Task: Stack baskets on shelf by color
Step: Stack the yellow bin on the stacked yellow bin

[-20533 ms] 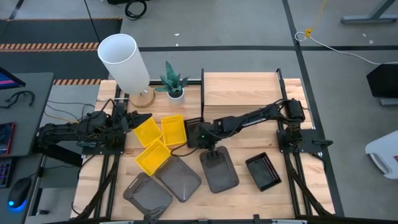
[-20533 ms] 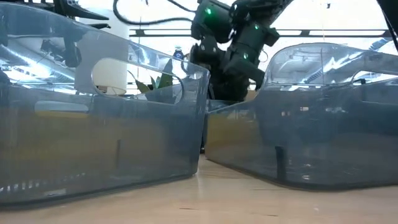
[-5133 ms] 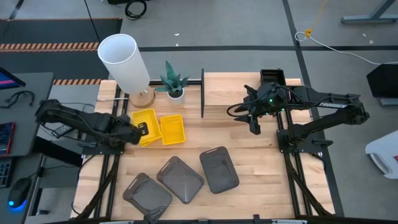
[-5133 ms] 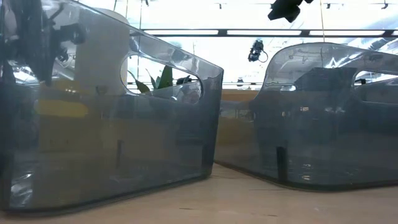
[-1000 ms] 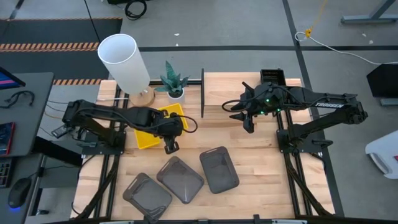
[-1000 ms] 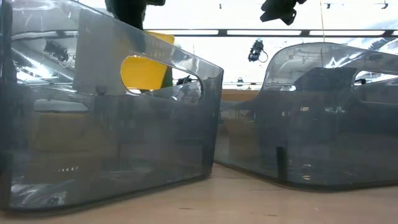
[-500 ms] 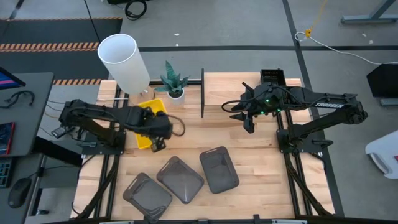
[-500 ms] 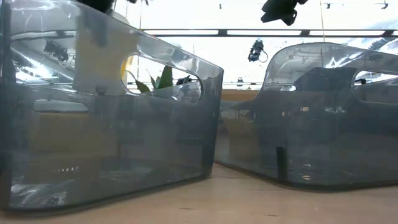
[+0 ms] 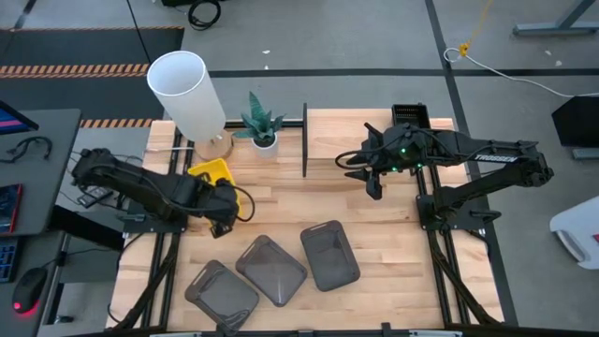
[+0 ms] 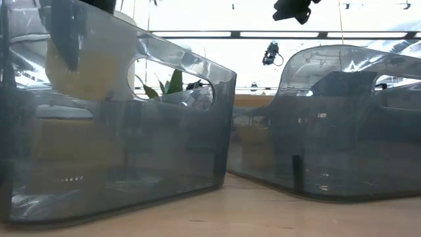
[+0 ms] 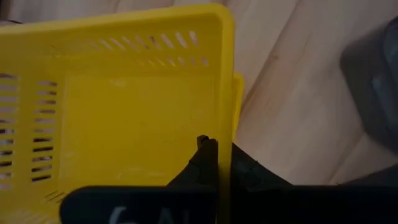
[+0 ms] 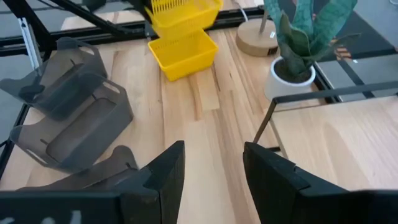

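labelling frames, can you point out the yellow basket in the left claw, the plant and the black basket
yellow basket [image 11: 124, 118], left wrist view, on its floor.
plant [image 9: 259, 121], high view, on its leaves.
black basket [image 9: 409, 114], high view, on its mesh top at the shelf's far right corner.

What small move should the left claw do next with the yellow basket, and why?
Probably lower it straight down. The left claw pinches the wall of the raised yellow basket, which hangs above another yellow basket on the table, not yet nested.
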You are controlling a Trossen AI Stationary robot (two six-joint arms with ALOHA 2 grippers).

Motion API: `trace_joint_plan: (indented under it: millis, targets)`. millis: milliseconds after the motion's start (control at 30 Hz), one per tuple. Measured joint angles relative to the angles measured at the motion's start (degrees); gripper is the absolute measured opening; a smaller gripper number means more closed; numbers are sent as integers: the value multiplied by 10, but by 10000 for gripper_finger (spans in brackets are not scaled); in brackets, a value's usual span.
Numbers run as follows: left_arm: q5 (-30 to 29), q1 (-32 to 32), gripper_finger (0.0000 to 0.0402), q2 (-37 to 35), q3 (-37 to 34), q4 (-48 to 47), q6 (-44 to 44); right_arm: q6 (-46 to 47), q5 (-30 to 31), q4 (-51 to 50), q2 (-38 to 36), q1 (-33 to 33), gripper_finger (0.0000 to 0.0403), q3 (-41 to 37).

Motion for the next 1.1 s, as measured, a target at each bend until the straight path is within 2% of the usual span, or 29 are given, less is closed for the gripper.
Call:
trace_joint_plan:
  millis: [200, 433, 667, 867, 1000, 1100]
  targets:
    - [13, 0, 1, -6, -70, 101, -21, 17, -2, 2, 0, 0, 168, 0]
    - [10, -1, 1, -6, -137, 121, -61, 14, -21, -3, 0, 0, 168, 0]
    - [10, -17, 4, -6, -163, 190, 39, 10, 15, 2, 0, -1, 169, 0]
    - [8, -23, 9, -6, -163, 204, 108, 21, 46, 2, 0, -1, 169, 0]
    - [12, -24, 10, -6, -163, 204, 108, 21, 82, 2, 0, -1, 169, 0]
    - [17, -24, 26, -6, -163, 204, 102, 37, 95, 2, 0, -1, 169, 0]
